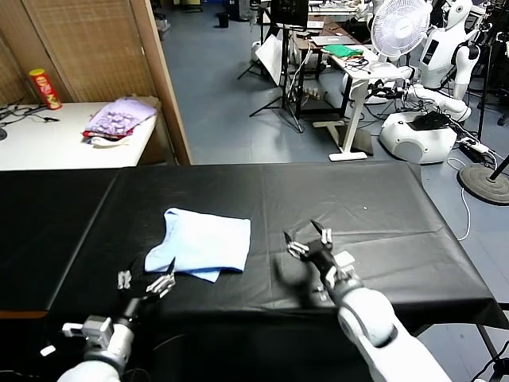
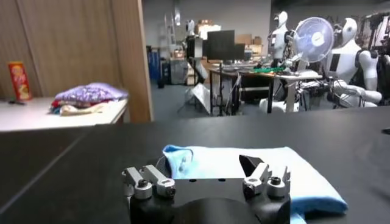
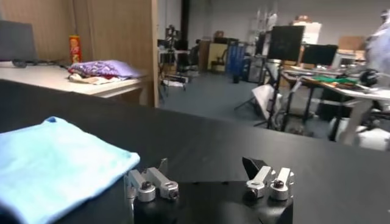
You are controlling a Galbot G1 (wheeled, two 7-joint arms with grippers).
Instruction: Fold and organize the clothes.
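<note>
Folded light-blue T-shirt (image 1: 202, 243) lies flat on black surface (image 1: 382, 215). Left end effector (image 1: 148, 282) & right end effector (image 1: 308, 238): both released, empty, beside shirt.

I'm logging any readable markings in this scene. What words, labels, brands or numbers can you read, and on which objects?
No text can be read.
Red and yellow canister on the side table: it carries a printed label, too small and blurred to read.
Light-blue T-shirt: plain, no print visible.
</note>
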